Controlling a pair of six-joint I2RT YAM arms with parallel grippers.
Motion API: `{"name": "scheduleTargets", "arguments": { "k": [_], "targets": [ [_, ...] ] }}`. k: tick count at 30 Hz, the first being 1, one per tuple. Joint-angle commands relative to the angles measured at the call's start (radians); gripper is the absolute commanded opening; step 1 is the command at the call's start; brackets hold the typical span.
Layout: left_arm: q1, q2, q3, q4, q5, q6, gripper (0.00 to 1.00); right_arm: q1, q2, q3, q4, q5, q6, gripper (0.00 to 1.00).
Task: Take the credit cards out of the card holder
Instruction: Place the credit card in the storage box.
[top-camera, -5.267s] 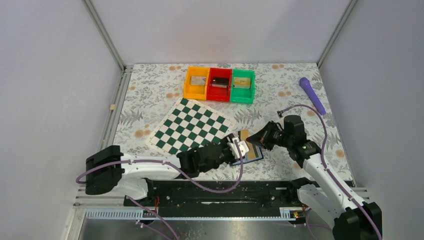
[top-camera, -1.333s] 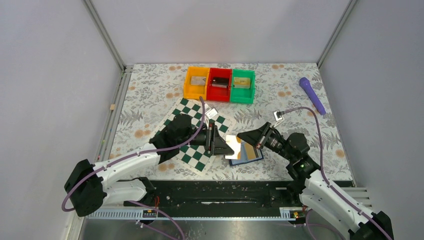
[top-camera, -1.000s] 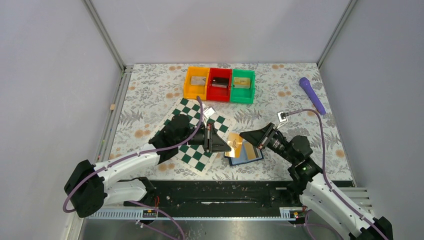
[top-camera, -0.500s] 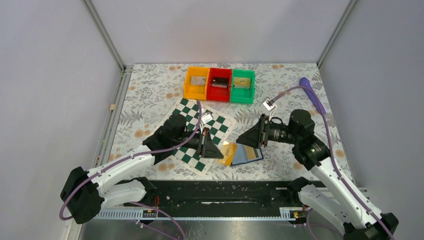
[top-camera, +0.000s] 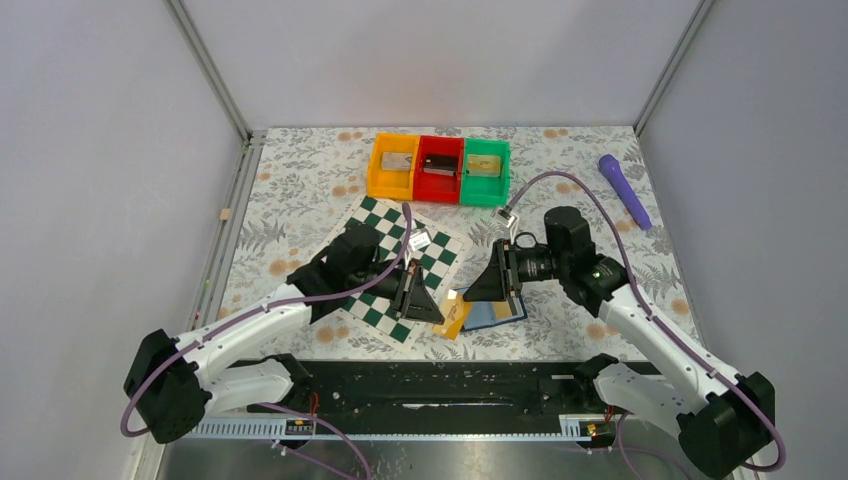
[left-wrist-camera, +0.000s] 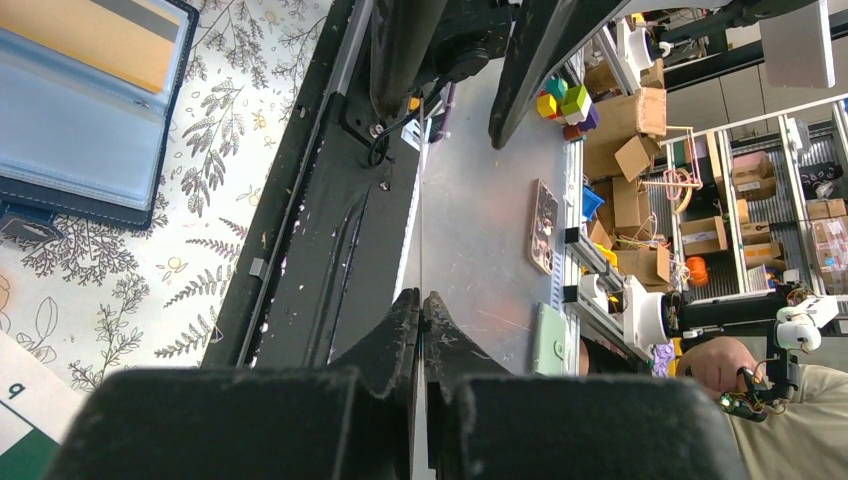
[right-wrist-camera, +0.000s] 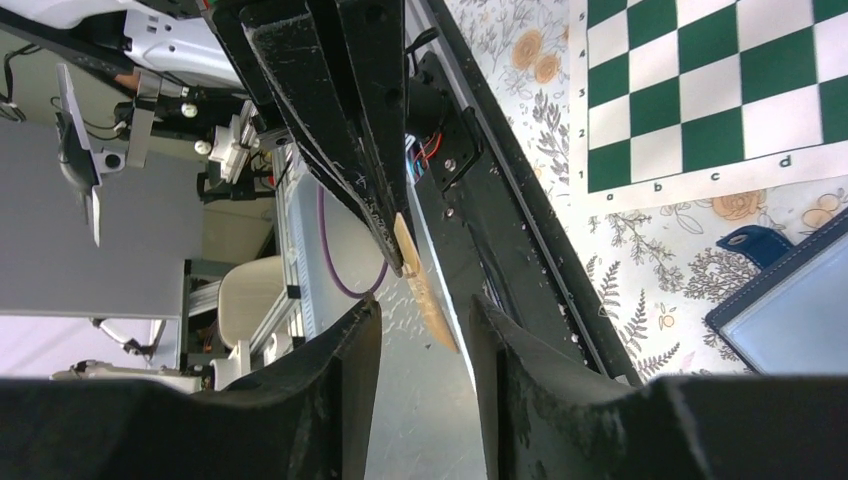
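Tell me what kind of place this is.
Probably a robotics lab test cell: a left arm and right arm bolted to a walled table, with cardboard boxes and a person beyond it.

card holder (top-camera: 497, 311): blue bifold with dark edges, lying open and flat, clear pockets up, near the middle of the table's (top-camera: 300, 180) near edge.
pocketed card (left-wrist-camera: 95, 38): tan-gold with a grey stripe, tucked in a pocket.
drawn card (top-camera: 455, 314): tan-gold, tilted, at the holder's left edge, pinched by the left gripper (top-camera: 436, 312).
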Motion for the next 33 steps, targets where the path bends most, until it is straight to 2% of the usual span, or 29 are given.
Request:
{"name": "scheduleTargets", "arguments": {
  "k": [1,5,16,22,26,29,33],
  "targets": [
    [0.004,0.009,0.049,0.008,0.039,0.024,0.00,0.034,0.022,0.031,0.059,-0.046,-0.009,0.43],
    [0.003,0.016,0.052,0.007,0.041,0.024,0.00,0.046,0.039,0.024,0.086,-0.043,0.007,0.37],
    [0.005,0.023,0.061,0.009,0.052,0.023,0.00,0.067,0.058,0.014,0.103,-0.052,0.002,0.28],
    [0.004,0.029,0.064,0.009,0.059,0.022,0.00,0.072,0.060,0.016,0.089,-0.079,-0.016,0.31],
    [0.004,0.034,0.067,0.015,0.068,0.015,0.00,0.079,0.058,0.019,0.071,-0.072,-0.024,0.29],
    [0.003,0.035,0.069,0.025,0.078,0.009,0.00,0.086,0.061,0.025,0.053,-0.069,-0.036,0.36],
    [0.004,0.035,0.070,0.027,0.086,0.009,0.00,0.089,0.072,0.037,0.021,-0.051,-0.057,0.36]
  ]
}}
